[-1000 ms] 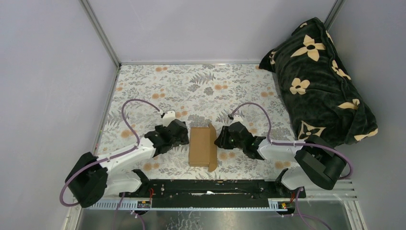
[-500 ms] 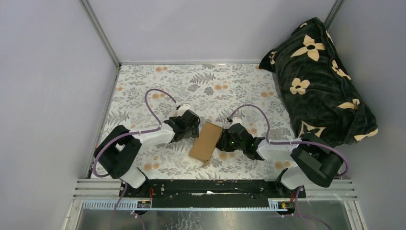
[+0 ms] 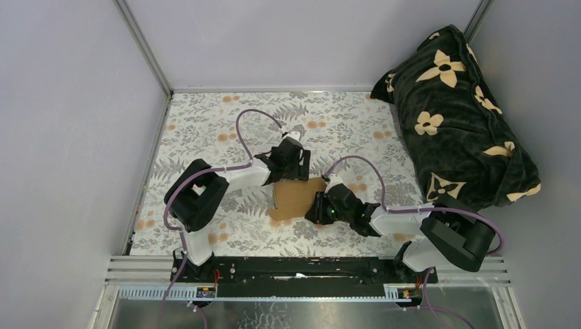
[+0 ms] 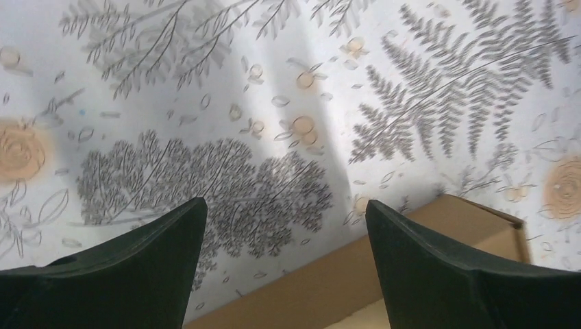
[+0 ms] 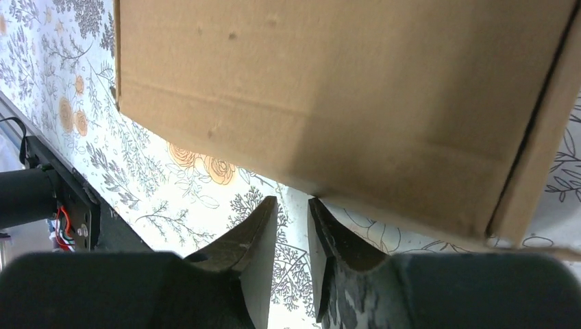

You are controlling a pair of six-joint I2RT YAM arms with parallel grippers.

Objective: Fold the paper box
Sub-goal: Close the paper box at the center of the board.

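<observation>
In the near middle of the floral surface (image 3: 205, 130), the plain brown paper box (image 3: 298, 197), open at one flap and lying askew, with one corner toward the far side. Hard against its right end, the right claw (image 3: 322, 205), low over the surface: fingers drawn in to a slim slot, tips right at the box's lower edge in the wrist view, only patterned cloth visible in the slot. No cardboard is pinched there. Just beyond the box's far edge, the left claw (image 3: 291, 161): spread wide, empty, above the printed leaves. Well apart, at the far right corner, a dark blanket (image 3: 459, 116) with cream flowers.
</observation>
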